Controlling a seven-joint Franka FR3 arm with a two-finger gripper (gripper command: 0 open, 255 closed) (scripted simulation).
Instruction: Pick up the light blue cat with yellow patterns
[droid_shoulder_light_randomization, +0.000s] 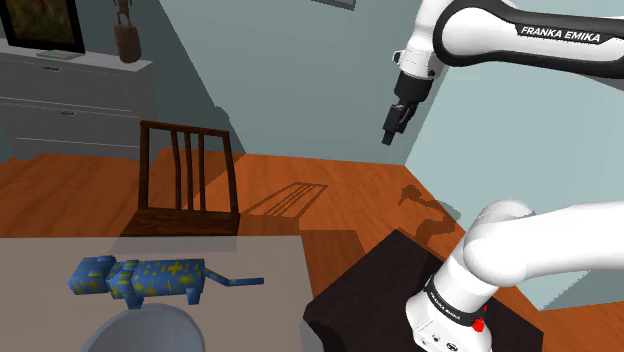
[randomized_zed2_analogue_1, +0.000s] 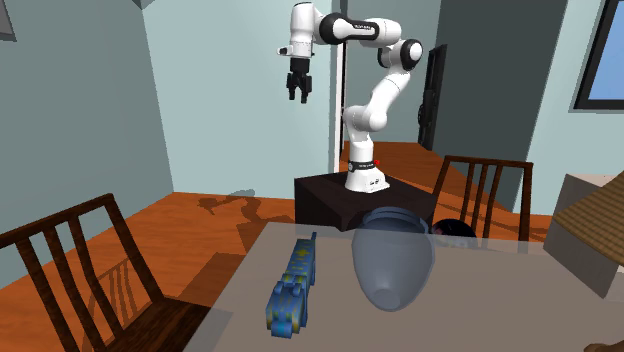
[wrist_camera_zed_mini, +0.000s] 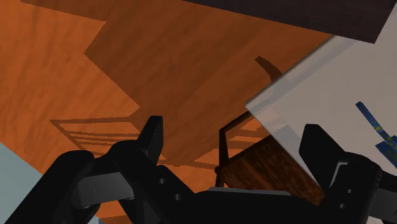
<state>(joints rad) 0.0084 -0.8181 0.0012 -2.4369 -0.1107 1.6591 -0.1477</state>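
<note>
The blue cat with yellow patches (droid_shoulder_light_randomization: 140, 277) stands upright on the grey table (droid_shoulder_light_randomization: 260, 260), head toward the shoulder view's left and tail pointing at the stand. From across the table, the cat (randomized_zed2_analogue_1: 290, 285) stands near the table's left edge. My gripper (droid_shoulder_light_randomization: 393, 128) hangs high in the air above the wooden floor, far from the cat and off the table. It is open, with nothing between its fingers. In the wrist view the gripper (wrist_camera_zed_mini: 234, 143) looks down at the floor, and the cat's tail (wrist_camera_zed_mini: 372, 121) peeks in on the table beyond one finger (wrist_camera_zed_mini: 318, 149).
A large grey rounded vessel (randomized_zed2_analogue_1: 393, 255) lies on the table beside the cat. One dark wooden chair (droid_shoulder_light_randomization: 188, 180) stands at the table's edge below the gripper, and another chair (randomized_zed2_analogue_1: 480, 195) stands at the far side. The black stand (droid_shoulder_light_randomization: 400, 290) adjoins the table.
</note>
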